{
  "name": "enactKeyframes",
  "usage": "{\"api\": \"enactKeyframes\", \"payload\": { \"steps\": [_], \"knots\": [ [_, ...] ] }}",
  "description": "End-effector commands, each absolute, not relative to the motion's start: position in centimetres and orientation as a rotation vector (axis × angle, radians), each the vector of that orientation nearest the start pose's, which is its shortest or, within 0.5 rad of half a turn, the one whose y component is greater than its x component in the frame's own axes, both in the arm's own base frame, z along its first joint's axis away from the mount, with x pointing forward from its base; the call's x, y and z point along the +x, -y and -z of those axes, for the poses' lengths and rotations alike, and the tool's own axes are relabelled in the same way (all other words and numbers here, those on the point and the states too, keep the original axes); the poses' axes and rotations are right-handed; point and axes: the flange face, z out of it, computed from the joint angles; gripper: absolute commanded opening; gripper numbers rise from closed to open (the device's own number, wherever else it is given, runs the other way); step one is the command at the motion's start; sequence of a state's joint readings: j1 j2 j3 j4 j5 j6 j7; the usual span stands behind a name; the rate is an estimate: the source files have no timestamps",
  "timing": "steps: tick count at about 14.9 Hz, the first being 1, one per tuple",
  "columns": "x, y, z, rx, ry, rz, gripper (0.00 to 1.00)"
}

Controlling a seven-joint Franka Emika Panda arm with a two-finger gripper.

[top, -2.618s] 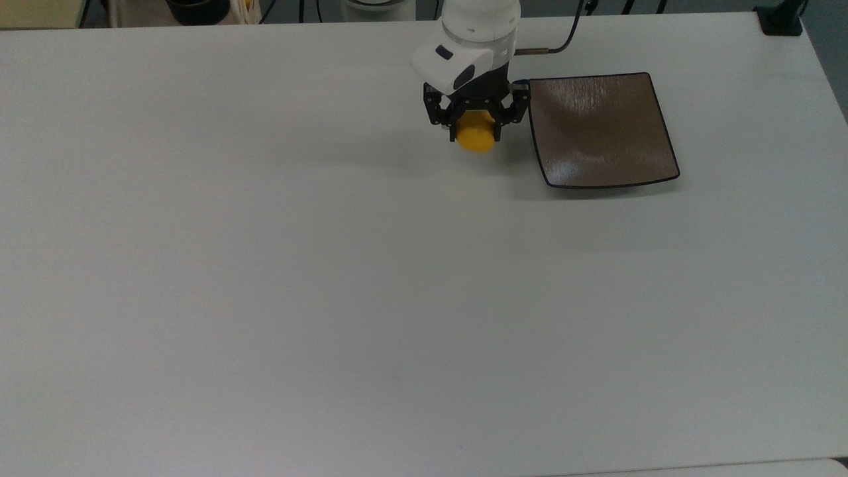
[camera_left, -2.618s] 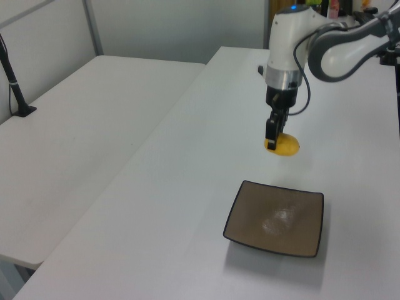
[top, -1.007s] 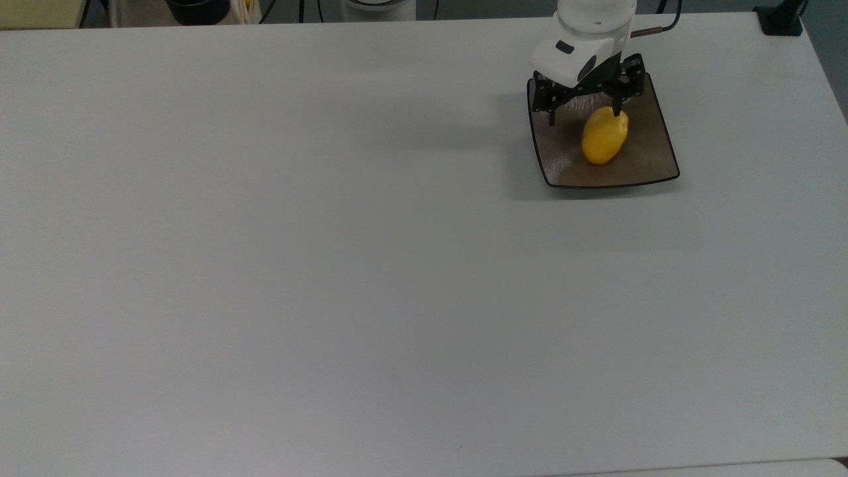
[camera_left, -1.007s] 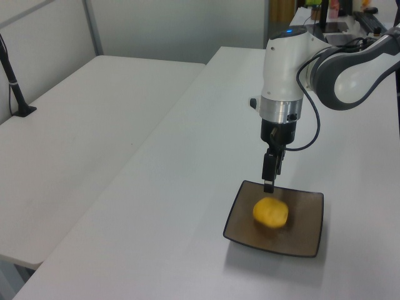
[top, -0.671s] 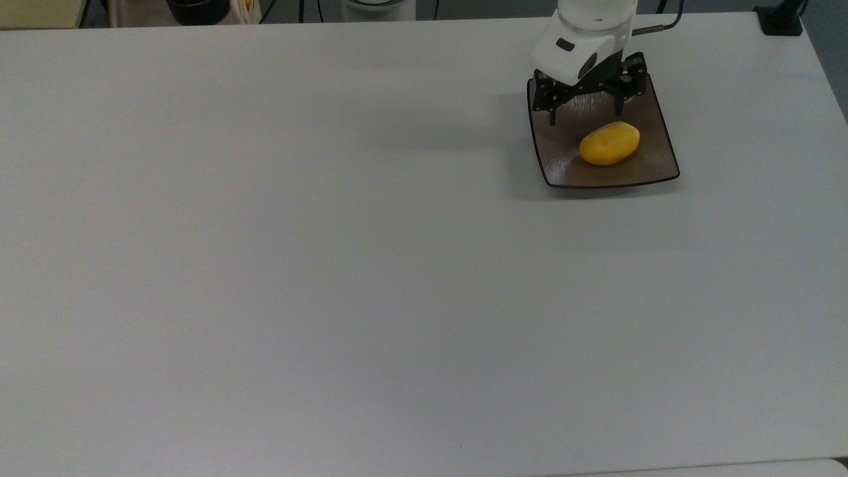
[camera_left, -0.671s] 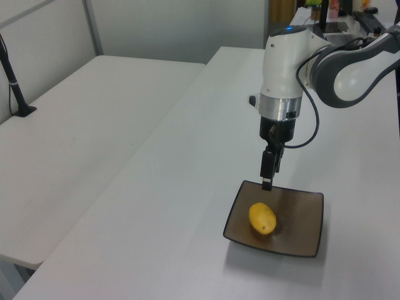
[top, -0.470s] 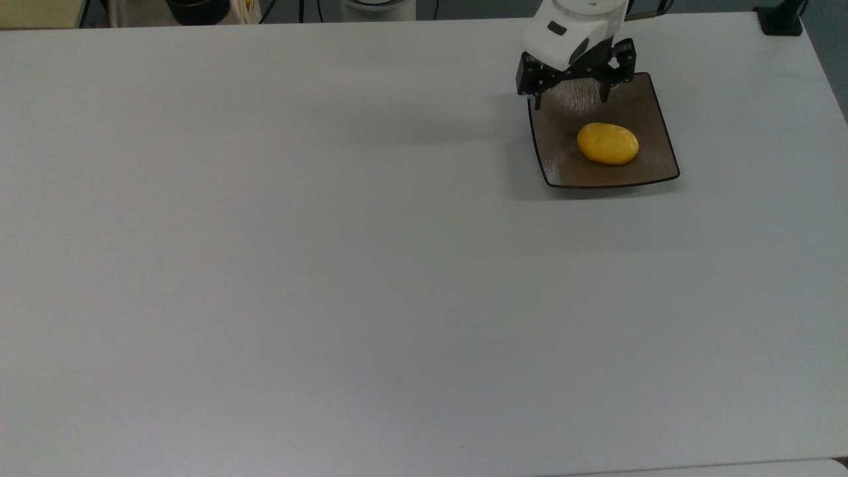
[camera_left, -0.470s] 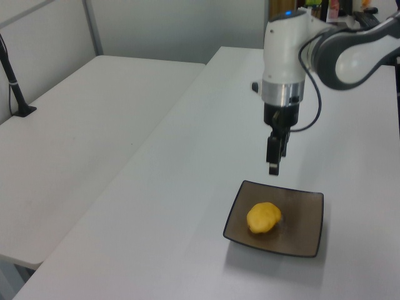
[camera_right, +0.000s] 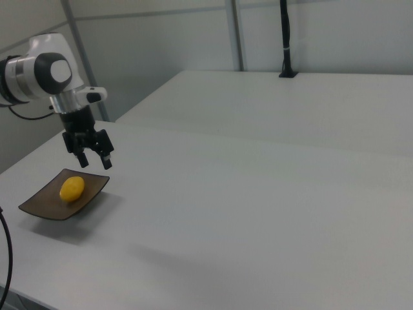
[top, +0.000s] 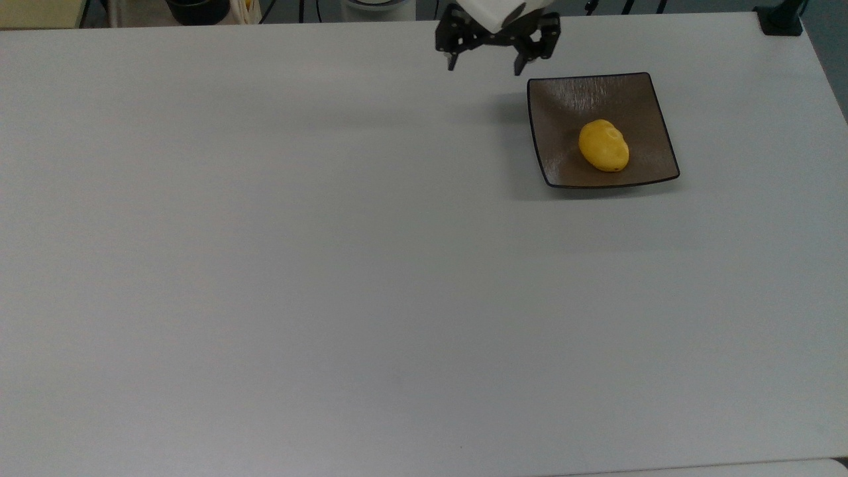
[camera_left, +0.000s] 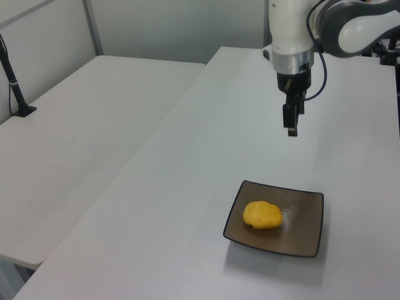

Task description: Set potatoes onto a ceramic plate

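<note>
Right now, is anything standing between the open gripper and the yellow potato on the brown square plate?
Nothing visible. The yellow oval potato lies uncovered on the glossy brown square ceramic plate. The gripper hangs open above bare white table, off the plate's corner toward the top view's upper left.

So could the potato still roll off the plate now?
Probably not, but two things to watch. The potato is round and lies loose on the plate, a glossy one, so a bump to the table might set it rolling. Also, the plate sits near the table's edge in the top view, so a knock there could send both off. The gripper hangs open, away from the plate.
</note>
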State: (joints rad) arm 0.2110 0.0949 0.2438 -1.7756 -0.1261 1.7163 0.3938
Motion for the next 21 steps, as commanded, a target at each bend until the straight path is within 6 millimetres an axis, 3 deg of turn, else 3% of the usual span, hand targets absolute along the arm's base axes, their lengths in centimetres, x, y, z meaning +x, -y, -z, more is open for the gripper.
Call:
{"api": "enactKeyframes", "payload": {
  "steps": [1,5,8,13,21],
  "knots": [
    [52.6,-17.7,-51.8,-3.313,0.121,-0.195,1.0],
    [54.5,-11.7,-52.7,-3.292,-0.044,-0.138,1.0],
    [55.0,-9.0,-53.6,-3.243,-0.028,-0.099,1.0],
    [55.1,-6.7,-55.3,-3.165,-0.08,-0.019,1.0],
    [54.4,-5.5,-55.9,-3.133,-0.115,0.083,1.0]
  ]
}}
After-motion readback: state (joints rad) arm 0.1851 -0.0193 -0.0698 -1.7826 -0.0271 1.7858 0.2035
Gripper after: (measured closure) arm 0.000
